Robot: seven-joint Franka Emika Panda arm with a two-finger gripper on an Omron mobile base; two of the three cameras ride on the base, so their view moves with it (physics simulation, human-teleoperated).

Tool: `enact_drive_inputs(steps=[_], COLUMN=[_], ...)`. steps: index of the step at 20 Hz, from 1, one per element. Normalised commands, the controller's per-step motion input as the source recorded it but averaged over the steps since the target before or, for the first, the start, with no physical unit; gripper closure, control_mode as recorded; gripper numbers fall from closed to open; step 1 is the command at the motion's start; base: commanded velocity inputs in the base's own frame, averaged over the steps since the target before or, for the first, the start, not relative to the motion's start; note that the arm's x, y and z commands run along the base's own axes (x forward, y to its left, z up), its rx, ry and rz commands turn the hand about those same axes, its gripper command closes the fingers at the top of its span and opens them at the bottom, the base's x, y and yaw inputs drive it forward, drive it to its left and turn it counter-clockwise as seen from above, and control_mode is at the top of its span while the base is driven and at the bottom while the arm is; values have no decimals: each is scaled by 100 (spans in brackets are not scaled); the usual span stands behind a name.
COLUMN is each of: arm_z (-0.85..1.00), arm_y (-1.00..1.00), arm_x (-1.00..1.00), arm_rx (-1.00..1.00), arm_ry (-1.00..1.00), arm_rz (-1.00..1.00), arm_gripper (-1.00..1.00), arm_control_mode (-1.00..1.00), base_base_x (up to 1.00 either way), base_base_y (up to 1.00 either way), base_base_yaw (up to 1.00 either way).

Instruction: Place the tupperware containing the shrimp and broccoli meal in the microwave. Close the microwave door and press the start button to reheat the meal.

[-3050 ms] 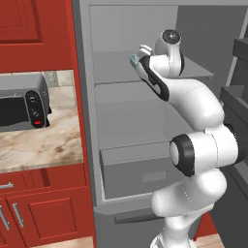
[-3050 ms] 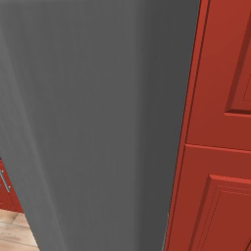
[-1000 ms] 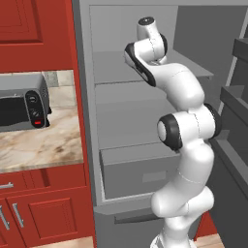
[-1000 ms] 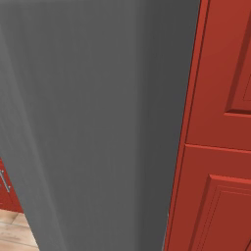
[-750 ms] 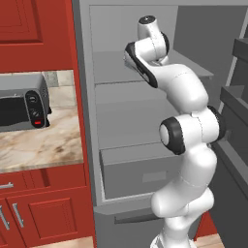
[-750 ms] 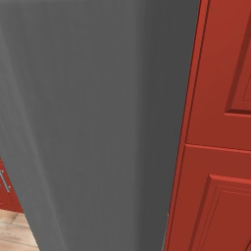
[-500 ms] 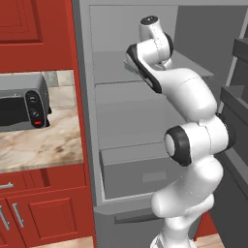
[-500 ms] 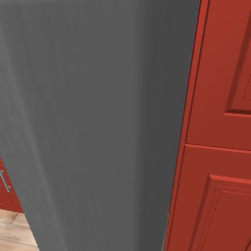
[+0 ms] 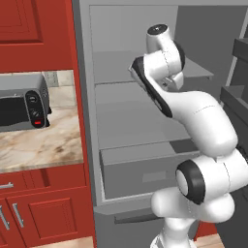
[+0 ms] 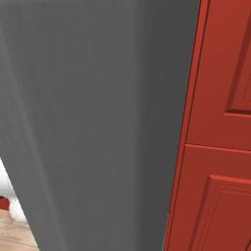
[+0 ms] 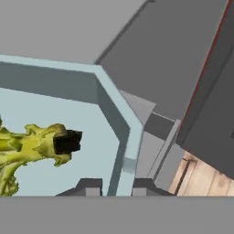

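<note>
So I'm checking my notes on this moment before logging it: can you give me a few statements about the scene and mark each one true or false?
1. The hand straddles the rim of the tupperware, one fingertip on each side. True.
2. The tupperware is empty. False: a green broccoli floret lies inside it.
3. The arm reaches into an open grey fridge. True.
4. A silver toaster oven stands on the marble counter. True.
5. The cabinets around the fridge are white. False: they are red.
</note>
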Motion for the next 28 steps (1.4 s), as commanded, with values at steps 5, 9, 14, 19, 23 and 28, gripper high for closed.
enact_drive_inputs(steps=[5, 9, 14, 19, 23, 28], arm_z=[0, 0, 0, 0, 0, 0], arm_y=[-23, -21, -9, 0, -1, -5], arm_x=[-100, -100, -99, -74, -50, -35], arm_rx=[0, 0, 0, 0, 0, 0], arm_ry=[0, 0, 0, -2, 0, 0], arm_rz=[-5, -11, -14, -14, -18, -12], arm_gripper=[100, 100, 100, 100, 100, 100], arm_control_mode=[-100, -100, -100, -100, -100, -100], base_base_x=[0, 0, 0, 0, 0, 0], base_base_y=[0, 0, 0, 0, 0, 0], base_base_yaw=[0, 0, 0, 0, 0, 0])
